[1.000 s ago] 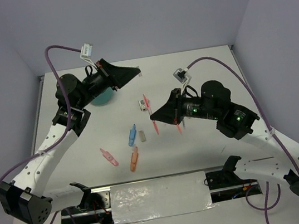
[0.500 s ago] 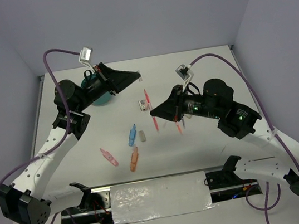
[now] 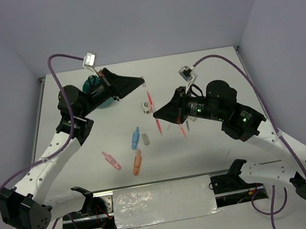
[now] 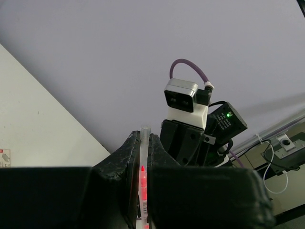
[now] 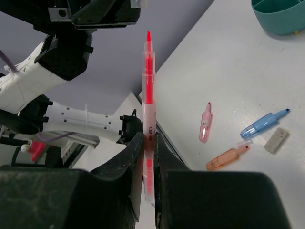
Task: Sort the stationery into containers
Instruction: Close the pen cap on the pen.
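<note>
My right gripper (image 5: pixel 148 138) is shut on a thin red pen (image 5: pixel 148 95), which stands upright with its bare tip pointing up. In the top view the red pen (image 3: pixel 154 111) hangs above the table at the right gripper (image 3: pixel 156 114). My left gripper (image 4: pixel 143 138) is shut on a clear pen cap (image 4: pixel 143 152). From above, the left gripper (image 3: pixel 141 82) hovers just up-left of the pen. The teal container (image 3: pixel 98 99) is mostly hidden behind the left arm; its rim (image 5: pixel 281 19) shows in the right wrist view.
A blue marker (image 3: pixel 136 138), grey eraser (image 3: pixel 145 140), pink marker (image 3: pixel 111 160) and orange marker (image 3: pixel 137 162) lie mid-table. A small white item (image 3: pixel 145 107) sits near the pen. More thin pens (image 3: pixel 184 127) lie under the right wrist.
The right gripper has barely moved the red pen. The left gripper has dipped a little towards the pen. Both grips are unchanged.
</note>
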